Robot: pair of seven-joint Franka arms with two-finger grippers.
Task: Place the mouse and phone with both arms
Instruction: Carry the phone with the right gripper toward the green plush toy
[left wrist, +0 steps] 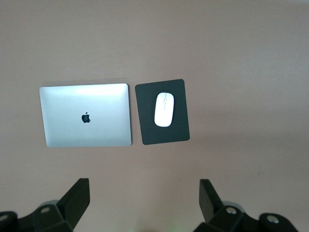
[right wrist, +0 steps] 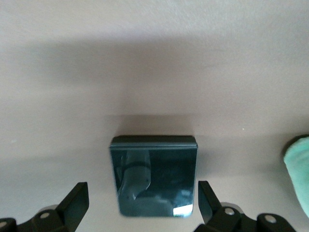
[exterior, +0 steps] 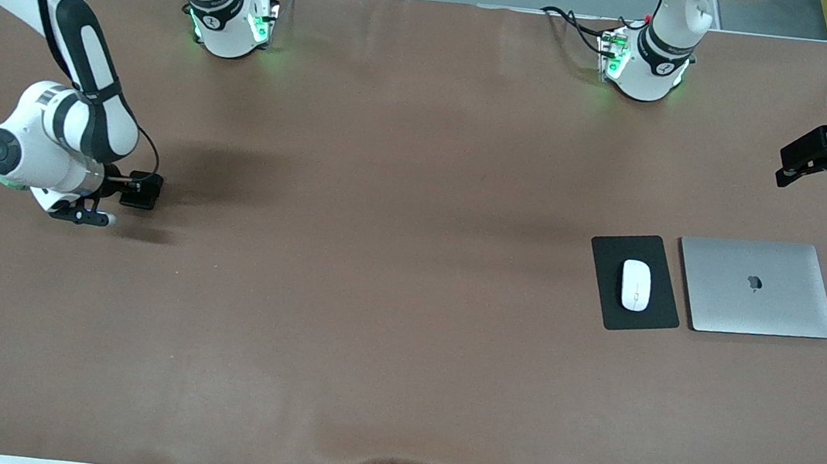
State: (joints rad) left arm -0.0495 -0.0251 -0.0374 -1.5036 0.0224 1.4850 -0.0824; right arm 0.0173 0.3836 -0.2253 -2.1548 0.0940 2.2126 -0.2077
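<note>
Both sets of jaws stood wide: right gripper [exterior: 113, 207] low over the phone [right wrist: 154, 175], apparently released at table's nine o'clock; left gripper [exterior: 818, 163] hovered near mouse [exterior: 635, 284], three o'clock.

Phone [right wrist: 154, 176] whole in right wrist view; left gripper [exterior: 819, 157] partly out of frame.

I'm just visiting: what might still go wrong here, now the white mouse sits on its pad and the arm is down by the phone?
1. The right gripper is open, its fingers either side of the phone; lifting off at a slant might drag it.
2. The mouse lies on the mouse pad, close beside the laptop. The left gripper waits open above; any careless descent could bump them.
</note>
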